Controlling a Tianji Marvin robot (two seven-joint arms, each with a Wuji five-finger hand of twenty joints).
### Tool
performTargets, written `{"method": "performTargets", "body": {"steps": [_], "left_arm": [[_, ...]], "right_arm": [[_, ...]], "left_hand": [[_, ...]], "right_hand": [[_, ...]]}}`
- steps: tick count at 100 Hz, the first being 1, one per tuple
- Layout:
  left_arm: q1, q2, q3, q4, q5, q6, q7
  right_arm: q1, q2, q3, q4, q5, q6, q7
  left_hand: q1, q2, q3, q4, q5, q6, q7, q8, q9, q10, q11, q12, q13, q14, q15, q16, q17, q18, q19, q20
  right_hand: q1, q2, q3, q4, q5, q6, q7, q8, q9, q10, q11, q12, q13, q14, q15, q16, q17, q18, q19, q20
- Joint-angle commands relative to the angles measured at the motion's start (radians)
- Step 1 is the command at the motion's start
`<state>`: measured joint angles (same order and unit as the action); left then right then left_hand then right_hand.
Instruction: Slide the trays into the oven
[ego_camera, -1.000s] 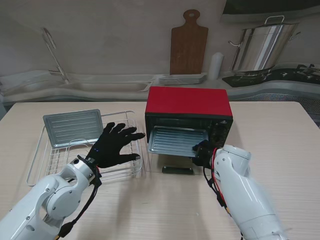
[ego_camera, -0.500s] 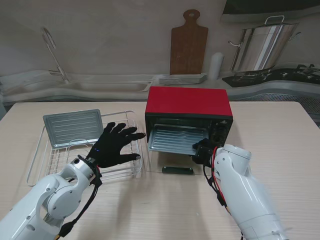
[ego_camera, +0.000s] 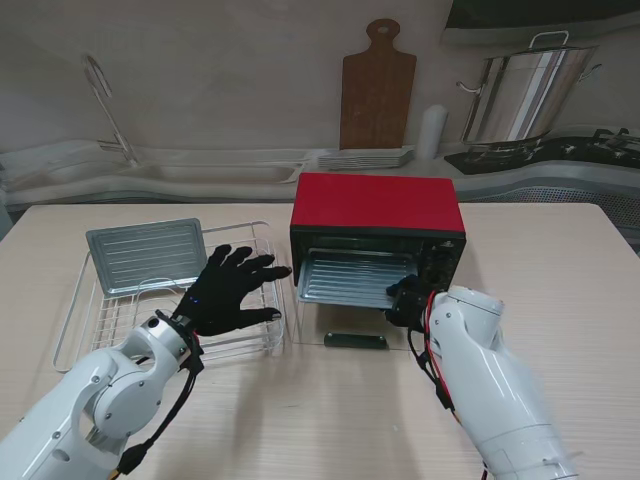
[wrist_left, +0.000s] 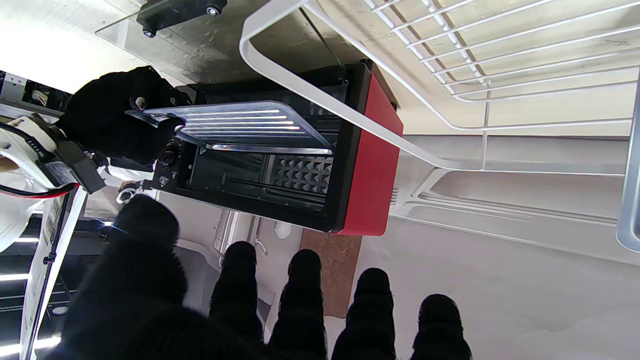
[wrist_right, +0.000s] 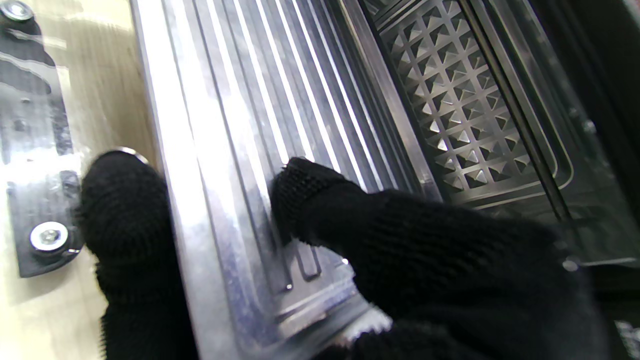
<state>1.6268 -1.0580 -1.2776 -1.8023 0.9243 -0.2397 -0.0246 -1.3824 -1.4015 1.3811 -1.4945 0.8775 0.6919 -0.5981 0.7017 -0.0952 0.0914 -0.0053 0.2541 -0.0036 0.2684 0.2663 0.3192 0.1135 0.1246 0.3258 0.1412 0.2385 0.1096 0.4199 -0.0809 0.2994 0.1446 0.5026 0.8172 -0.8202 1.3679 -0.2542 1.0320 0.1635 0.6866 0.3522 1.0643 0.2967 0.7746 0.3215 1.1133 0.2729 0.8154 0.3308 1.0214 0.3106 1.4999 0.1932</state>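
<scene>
A red-topped oven (ego_camera: 377, 215) stands mid-table with its glass door (ego_camera: 350, 335) folded down. A ribbed metal tray (ego_camera: 350, 278) lies partly inside its mouth, its near edge still sticking out. My right hand (ego_camera: 405, 303), in a black glove, is shut on that tray's near right corner; the right wrist view shows the tray (wrist_right: 240, 150) pinched between fingers (wrist_right: 320, 200) on both sides. A second tray (ego_camera: 146, 255) leans in the wire rack (ego_camera: 255, 338) on the left. My left hand (ego_camera: 228, 290) hovers open over the rack, fingers (wrist_left: 305, 300) spread, touching nothing.
A wooden cutting board (ego_camera: 377, 90), a stack of plates (ego_camera: 365, 158) and a steel pot (ego_camera: 520, 95) stand on the counter behind the table. A sink with a faucet (ego_camera: 105, 110) is at the back left. Bare tabletop (ego_camera: 560, 280) lies to the oven's right.
My right hand has pushed the tray a little deeper into the oven, away from me. The left hand has stayed in place over the rack.
</scene>
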Motion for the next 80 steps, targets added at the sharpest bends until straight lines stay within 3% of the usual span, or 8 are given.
{"method": "performTargets", "body": {"steps": [1,80], "left_arm": [[0.005,-0.002,-0.002,-0.011,0.001,-0.003,-0.018],[0.005,-0.002,0.0,-0.016,0.008,0.008,-0.024]], "right_arm": [[0.005,-0.012,0.002,0.005,0.001,0.003,0.011],[0.022,-0.008,0.003,0.019,0.027,-0.017,0.017]], "left_hand": [[0.015,0.045,-0.032,0.021,-0.024,-0.022,0.0,0.009,-0.032,-0.007,-0.001,-0.013,-0.034,-0.021,-0.018,-0.013,-0.013,-0.021,-0.05,-0.012],[0.014,0.047,-0.033,0.021,-0.025,-0.018,0.002,0.012,-0.033,-0.008,0.0,-0.013,-0.037,-0.022,-0.019,-0.014,-0.013,-0.021,-0.05,-0.013]], "right_hand": [[0.098,0.033,0.094,0.002,0.038,-0.083,0.093,0.001,-0.01,0.034,0.022,0.008,0.085,0.082,0.025,0.013,0.053,-0.063,0.027,0.01],[0.092,0.034,0.09,0.004,0.003,-0.06,0.057,-0.036,0.004,0.044,0.001,0.004,0.094,0.091,0.01,0.01,0.053,-0.04,0.032,0.012]]}}
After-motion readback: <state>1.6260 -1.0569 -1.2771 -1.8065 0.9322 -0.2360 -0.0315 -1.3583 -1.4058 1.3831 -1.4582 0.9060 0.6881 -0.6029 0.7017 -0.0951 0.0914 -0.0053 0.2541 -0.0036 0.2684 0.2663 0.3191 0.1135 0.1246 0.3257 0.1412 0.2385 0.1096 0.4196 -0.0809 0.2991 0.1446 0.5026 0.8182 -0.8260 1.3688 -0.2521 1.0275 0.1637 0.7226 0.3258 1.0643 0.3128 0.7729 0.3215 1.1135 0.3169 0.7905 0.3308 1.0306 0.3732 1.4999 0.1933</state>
